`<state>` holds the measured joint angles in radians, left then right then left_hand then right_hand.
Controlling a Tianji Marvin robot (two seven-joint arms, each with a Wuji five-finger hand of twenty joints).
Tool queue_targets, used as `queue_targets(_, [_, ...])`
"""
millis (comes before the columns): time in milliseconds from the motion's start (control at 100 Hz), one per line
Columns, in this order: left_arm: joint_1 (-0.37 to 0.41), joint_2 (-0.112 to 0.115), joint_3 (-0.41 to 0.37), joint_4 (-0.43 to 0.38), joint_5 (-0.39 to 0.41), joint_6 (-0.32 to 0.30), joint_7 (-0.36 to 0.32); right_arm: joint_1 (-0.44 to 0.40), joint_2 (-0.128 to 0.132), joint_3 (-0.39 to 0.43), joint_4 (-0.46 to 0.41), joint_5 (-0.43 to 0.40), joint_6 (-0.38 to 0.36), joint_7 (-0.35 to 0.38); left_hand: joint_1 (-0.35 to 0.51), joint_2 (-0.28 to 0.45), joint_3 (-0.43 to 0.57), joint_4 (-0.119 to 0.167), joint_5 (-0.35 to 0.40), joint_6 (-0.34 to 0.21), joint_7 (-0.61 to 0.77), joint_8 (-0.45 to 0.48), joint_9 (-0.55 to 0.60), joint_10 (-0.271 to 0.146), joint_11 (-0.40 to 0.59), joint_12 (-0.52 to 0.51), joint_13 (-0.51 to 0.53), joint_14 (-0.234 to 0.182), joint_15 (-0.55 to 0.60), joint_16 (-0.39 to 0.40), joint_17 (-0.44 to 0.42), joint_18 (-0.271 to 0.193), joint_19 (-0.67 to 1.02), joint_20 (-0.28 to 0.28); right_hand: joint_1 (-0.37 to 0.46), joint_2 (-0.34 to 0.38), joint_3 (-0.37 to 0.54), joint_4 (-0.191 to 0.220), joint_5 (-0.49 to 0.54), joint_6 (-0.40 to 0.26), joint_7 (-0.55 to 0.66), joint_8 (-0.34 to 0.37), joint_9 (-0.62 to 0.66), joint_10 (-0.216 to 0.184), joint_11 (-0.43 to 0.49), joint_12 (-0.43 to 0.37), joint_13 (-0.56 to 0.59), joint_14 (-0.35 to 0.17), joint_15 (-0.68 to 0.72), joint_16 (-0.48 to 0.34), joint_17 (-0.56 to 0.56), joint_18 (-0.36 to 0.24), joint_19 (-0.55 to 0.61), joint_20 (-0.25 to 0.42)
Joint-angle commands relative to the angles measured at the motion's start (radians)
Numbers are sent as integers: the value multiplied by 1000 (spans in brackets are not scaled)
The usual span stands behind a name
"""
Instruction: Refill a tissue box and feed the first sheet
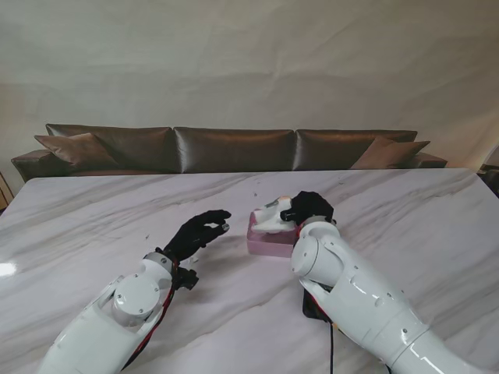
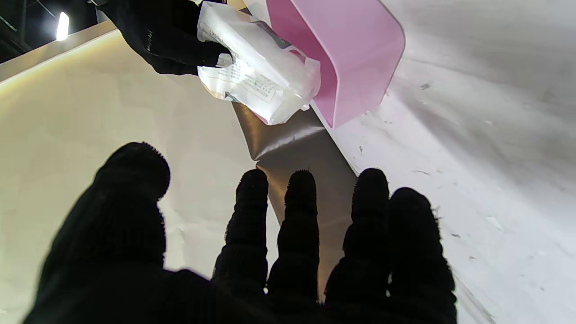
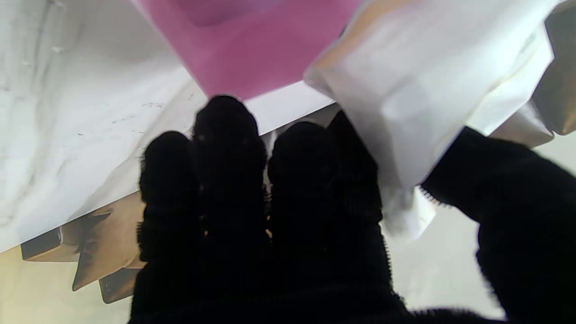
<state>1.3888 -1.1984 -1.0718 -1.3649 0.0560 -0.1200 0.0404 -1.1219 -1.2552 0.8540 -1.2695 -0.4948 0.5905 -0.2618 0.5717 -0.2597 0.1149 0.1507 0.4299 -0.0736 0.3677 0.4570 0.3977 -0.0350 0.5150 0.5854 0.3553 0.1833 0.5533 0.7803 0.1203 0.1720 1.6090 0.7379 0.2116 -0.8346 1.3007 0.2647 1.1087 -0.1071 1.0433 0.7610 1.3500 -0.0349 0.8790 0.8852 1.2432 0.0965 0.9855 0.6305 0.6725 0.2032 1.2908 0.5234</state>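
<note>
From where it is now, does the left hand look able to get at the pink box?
Probably yes. The left hand is open, empty, beside the pink box with only bare table between. The right hand holds the tissue pack over the box's top, so that side is crowded.

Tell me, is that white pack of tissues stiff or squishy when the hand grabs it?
Probably squishy: the tissue pack has a crinkled plastic wrap that dents under the right hand. It looks light, since it is held over the pink tissue box by fingertips. The glossy film may be slippery.
</note>
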Motion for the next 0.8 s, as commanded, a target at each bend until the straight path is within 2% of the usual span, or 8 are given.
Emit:
queue_targets(0, [9, 5, -4, 9, -6, 5, -18, 12, -6, -4, 19, -3, 7, 16, -13, 23, 7, -21, -8, -17, 13, -19, 9, -39, 25, -10, 22, -27, 14, -11, 6, 13, -433, 11, 48, 36, 55, 60, 77, -136, 86, -15, 56, -4, 26, 0, 41, -3, 50, 10, 6, 12, 46, -12])
queue_targets(250, [9, 7, -2, 21, -7, 8, -29, 33, -17, -29, 68, 8, 14, 10, -14, 25, 9, -23, -10, -16, 11, -25, 8, -37, 19, -17, 23, -25, 13, -17, 3, 15, -436, 6, 34, 145, -183, -153, 150, -58, 42, -18, 72, -3, 51, -38, 54, 3, 57, 1, 13, 22, 65, -29])
queue_targets(410, [6, 10, -2, 20, -5, 7, -41, 31, -12, -40, 69, -9, 20, 18, -14, 26, 9, -24, -11, -14, 10, -28, 7, -37, 15, -21, 20, -25, 9, -21, 3, 15, -436, 5, 59, 64, -238, -286, 81, -124, 33, 34, 22, -13, 51, -38, 32, -3, 46, -1, 1, 21, 58, -35])
queue_targets(530, [8, 11, -5, 15, -2, 5, -42, 29, -4, -47, 63, -33, 33, 30, -14, 25, 8, -24, -11, -13, 8, -31, 7, -36, 13, -24, 21, -26, 6, -24, 3, 15, -435, 4, 61, 10, -268, -332, -66, -130, -7, 28, -93, -15, 43, -25, -35, -4, 30, 3, -44, 15, 31, -42])
queue_targets(620, [11, 11, -7, 7, 1, 6, -38, 29, -1, -51, 63, -44, 37, 37, -14, 24, 8, -24, -11, -13, 8, -32, 6, -36, 13, -26, 23, -26, 5, -26, 3, 15, -435, 4, 60, 81, -352, -276, -185, -94, -78, -27, -209, -11, 22, -20, -99, 1, 13, 17, -88, 15, -1, -35])
queue_targets(650, [13, 11, -8, 5, 3, 6, -37, 31, 0, -54, 65, -46, 39, 38, -14, 24, 8, -24, -11, -13, 8, -32, 6, -36, 13, -26, 22, -26, 5, -26, 3, 15, -435, 4, 35, 122, -404, -181, -213, -73, -109, -28, -245, -10, 19, -25, -116, 2, 7, 21, -99, 15, -11, -28])
queue_targets(700, [14, 11, -8, 3, 7, 6, -34, 32, -2, -56, 69, -47, 43, 36, -13, 23, 8, -24, -12, -12, 8, -33, 7, -38, 13, -26, 23, -26, 5, -27, 3, 15, -435, 3, -13, 139, -415, -82, -266, -38, -180, 5, -319, -3, 6, -37, -153, 7, -6, 23, -123, 15, -29, -24])
queue_targets(790, [14, 11, -8, 2, 23, 5, -22, 33, -5, -62, 76, -49, 51, 31, -9, 19, 11, -23, -5, -11, 12, -32, 19, -34, 20, -25, 26, -29, 5, -28, 0, 17, -442, -1, -47, 133, -381, -55, -350, -10, -237, 0, -432, 15, -2, -42, -227, 17, -26, 22, -161, 23, -49, -23])
